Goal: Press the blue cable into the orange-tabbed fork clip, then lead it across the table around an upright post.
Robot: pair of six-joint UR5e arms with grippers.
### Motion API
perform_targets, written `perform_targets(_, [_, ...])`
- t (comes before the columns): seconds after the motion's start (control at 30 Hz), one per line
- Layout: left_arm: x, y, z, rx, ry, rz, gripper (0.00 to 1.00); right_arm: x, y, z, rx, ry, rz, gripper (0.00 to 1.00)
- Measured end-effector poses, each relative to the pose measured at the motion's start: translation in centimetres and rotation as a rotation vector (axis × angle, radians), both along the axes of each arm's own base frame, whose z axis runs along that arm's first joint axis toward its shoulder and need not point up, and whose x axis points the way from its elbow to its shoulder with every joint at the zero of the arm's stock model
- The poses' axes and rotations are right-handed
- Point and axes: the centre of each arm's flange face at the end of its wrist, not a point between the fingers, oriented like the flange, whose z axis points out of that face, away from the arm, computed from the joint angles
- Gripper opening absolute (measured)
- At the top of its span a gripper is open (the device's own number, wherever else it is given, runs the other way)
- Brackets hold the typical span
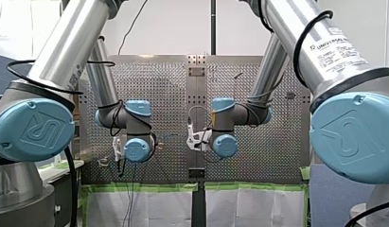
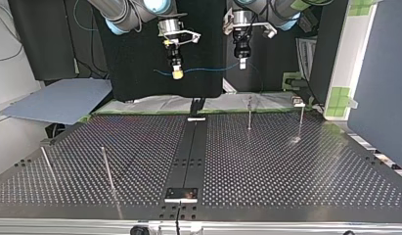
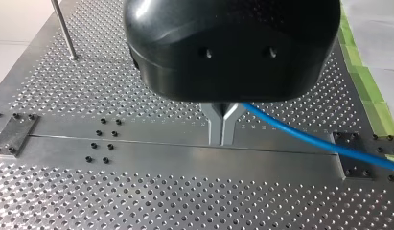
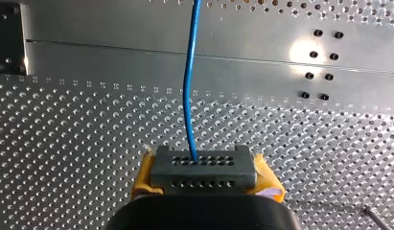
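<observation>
— Right, what are you holding?

— My right gripper (image 4: 204, 168) is clenched on the blue cable (image 4: 187, 96), which runs out from between its yellow pads (image 4: 145, 173). My left gripper (image 3: 222, 136) has its metal fingers (image 3: 214, 125) pinched shut on the same cable, which leaves beside them. In the top view the cable spans the two grippers at the upper middle of the frame, well above the table (image 2: 286, 176).

— And the clip?

— I can't make out an orange-tabbed fork clip in any view, so I judge the pressing is not yet done. To do it well I'd hold the span taut, lower it level over the fork's slot and push straight down, never sideways.

— Counts?

— Near to far in the top view, there are four posts. The outer near post (image 2: 47, 165) and the inner near post (image 2: 108, 169) stand at the lower left. The inner far post (image 2: 249, 113) and the outer far post (image 2: 301, 121) stand right of centre. Beyond them there are two grippers and one cable.
</observation>
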Motion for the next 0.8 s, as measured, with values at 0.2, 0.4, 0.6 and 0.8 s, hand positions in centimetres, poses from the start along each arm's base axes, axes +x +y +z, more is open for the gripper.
perform_targets(0.2, [0.0, 0.0, 0.0, 0.000, 0.000, 0.000, 0.00, 0.0, 0.7, -1.4, 0.029, 0.037, 0.009, 0.00])
perform_targets(0.4, [0.0, 0.0, 0.0, 0.000, 0.000, 0.000, 0.00, -0.5, 1.3, -4.6, 0.082, 0.094, 0.011, 0.00])
perform_targets(0.6, [0.0, 0.0, 0.0, 0.000, 0.000, 0.000, 0.00, -0.7, 1.5, -5.8, 0.100, 0.112, 0.011, 0.00])
perform_targets(0.8, [-0.1, 0.0, -0.1, 0.002, 0.002, -0.001, 0.00, -0.7, 1.6, -5.9, 0.101, 0.114, 0.011, 0.00])
